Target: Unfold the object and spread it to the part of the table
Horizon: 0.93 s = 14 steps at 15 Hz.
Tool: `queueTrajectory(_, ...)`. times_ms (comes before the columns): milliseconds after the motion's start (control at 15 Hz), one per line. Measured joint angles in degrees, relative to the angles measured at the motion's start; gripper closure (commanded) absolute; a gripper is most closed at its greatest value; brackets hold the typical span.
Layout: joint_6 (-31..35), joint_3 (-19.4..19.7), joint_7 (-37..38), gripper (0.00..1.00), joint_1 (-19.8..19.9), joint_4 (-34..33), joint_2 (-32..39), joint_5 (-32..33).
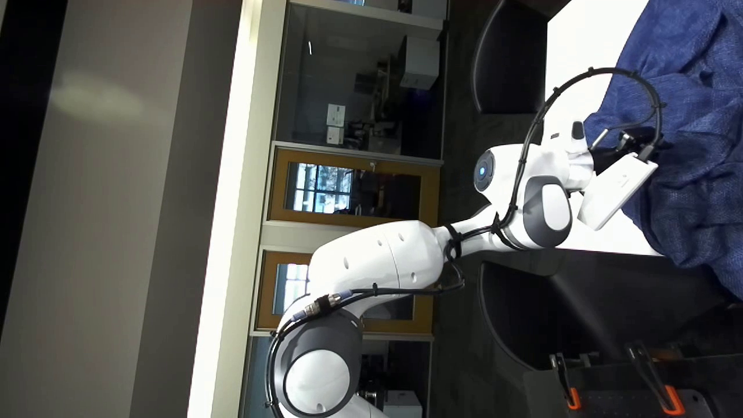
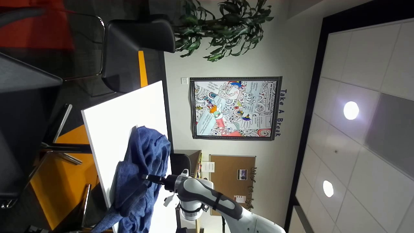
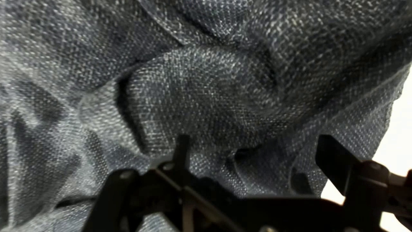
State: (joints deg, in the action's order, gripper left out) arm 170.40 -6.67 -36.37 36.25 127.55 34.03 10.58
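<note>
The object, a dark blue wrinkled cloth, lies bunched in folds on the table; it shows in both exterior views (image 1: 696,191) (image 2: 132,191) and fills most of the wrist view (image 3: 206,87). The white table shows in both exterior views (image 1: 586,46) (image 2: 110,129), and a bit of it at the right of the wrist view (image 3: 397,129). One end of the cloth hangs over a table edge. My gripper (image 3: 254,141) is open, its fingers wide apart with cloth beneath and between them. In both exterior views the gripper (image 1: 644,139) (image 2: 145,177) is low over the cloth's middle; contact is unclear.
Black chairs (image 1: 511,64) (image 1: 540,313) stand along the table's side, and more chairs (image 2: 139,38) stand beyond its end. Clamps with orange tips (image 1: 656,377) sit near the robot's base. A plant (image 2: 223,29) and a framed picture (image 2: 236,108) are at the wall.
</note>
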Motion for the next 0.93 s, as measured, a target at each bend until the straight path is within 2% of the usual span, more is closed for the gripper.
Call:
queueTrajectory(67,-0.7,-0.16,-1.07,0.26,-0.03,-0.43,0.92,0.01)
queueTrajectory(333,-1.76,0.92,-2.68,0.58,-1.88,-2.43,3.96,0.38)
queueTrajectory(533,-0.16,2.56,-2.68,0.8,-5.57,-3.2,5.13,0.48)
queueTrajectory(667,4.4,4.7,-2.33,0.95,-9.35,-2.7,5.45,1.37)
queueTrajectory(733,7.18,6.26,-1.51,1.0,-11.7,-2.21,5.56,2.42)
queueTrajectory(933,14.75,11.06,1.35,1.0,-19.58,-0.7,5.67,5.0)
